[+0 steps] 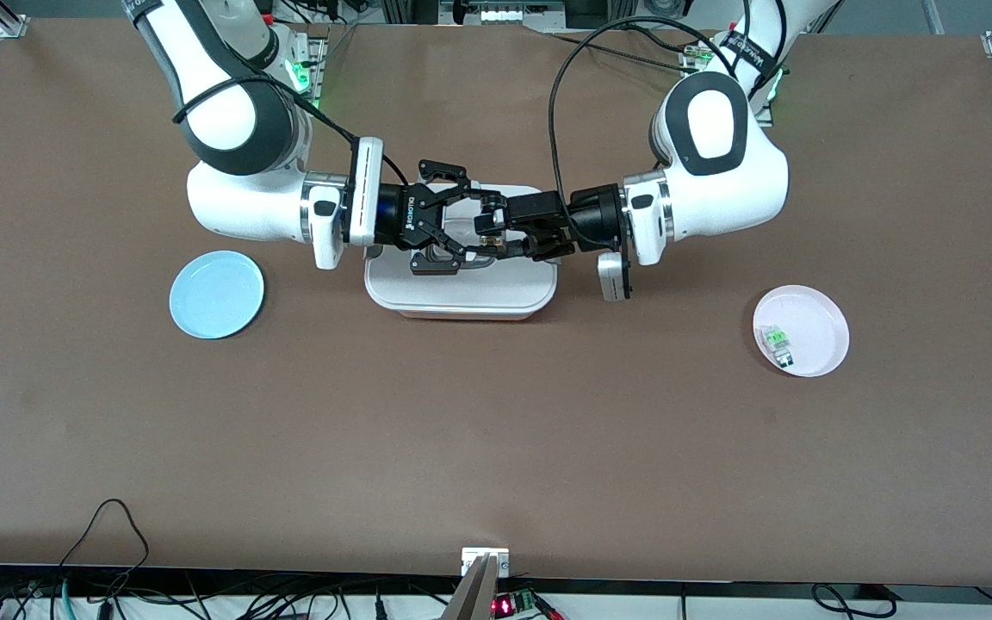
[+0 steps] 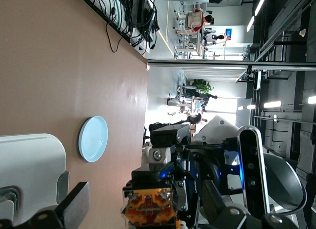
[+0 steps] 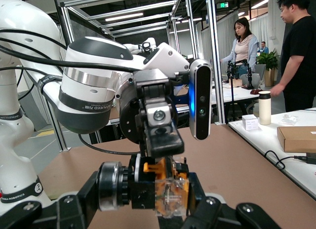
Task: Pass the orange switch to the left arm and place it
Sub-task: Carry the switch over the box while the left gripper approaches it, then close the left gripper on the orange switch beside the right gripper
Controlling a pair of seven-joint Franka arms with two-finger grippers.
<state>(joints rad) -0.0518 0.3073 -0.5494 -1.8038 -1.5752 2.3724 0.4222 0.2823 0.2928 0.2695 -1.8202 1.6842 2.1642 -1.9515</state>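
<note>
The orange switch [image 3: 165, 189] hangs in the air over the white box [image 1: 461, 288], pinched in the right gripper [image 1: 472, 226]. The left gripper [image 1: 489, 228] faces it with its fingers spread wide around the switch. A blue plate [image 1: 216, 294] and a pink plate [image 1: 801, 331] flank the box.

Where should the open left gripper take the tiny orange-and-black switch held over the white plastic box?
On the orange switch, likely the orange face toward the left gripper, approached level from the left arm's end; the right gripper pinches its sides, black cylinder jutting sideways.
</note>
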